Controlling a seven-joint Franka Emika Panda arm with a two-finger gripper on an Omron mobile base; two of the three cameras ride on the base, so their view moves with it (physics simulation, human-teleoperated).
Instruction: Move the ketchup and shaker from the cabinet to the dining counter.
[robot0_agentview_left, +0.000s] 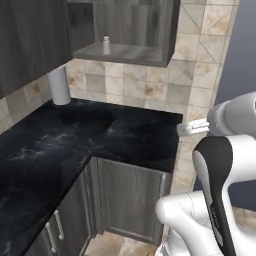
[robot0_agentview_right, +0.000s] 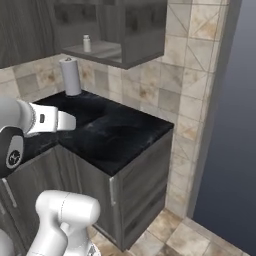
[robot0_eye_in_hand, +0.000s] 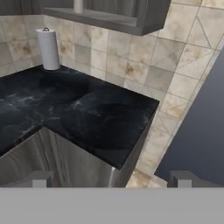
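Note:
The cabinet (robot0_agentview_left: 131, 54) hangs open on the tiled wall, its interior in view. The shaker (robot0_agentview_left: 106, 45), a small pale cylinder, stands upright near the left of its floor. It shows again in the right base view (robot0_agentview_right: 86, 43), and its lower part shows at the top edge of the hand view (robot0_eye_in_hand: 78, 6). My gripper (robot0_eye_in_hand: 113, 181) is open, fingertips far apart with nothing between them. It hangs well below and back from the cabinet (robot0_eye_in_hand: 131, 17), looking over the black corner counter. The ketchup and the dining counter are out of view.
A paper towel roll (robot0_agentview_left: 60, 86) stands upright on the L-shaped black marble counter (robot0_agentview_left: 110, 135) below the cabinet's left end. Grey base cabinets (robot0_agentview_left: 132, 200) sit under the counter. A plain dark wall (robot0_agentview_right: 235, 125) runs to the right of the tiled wall.

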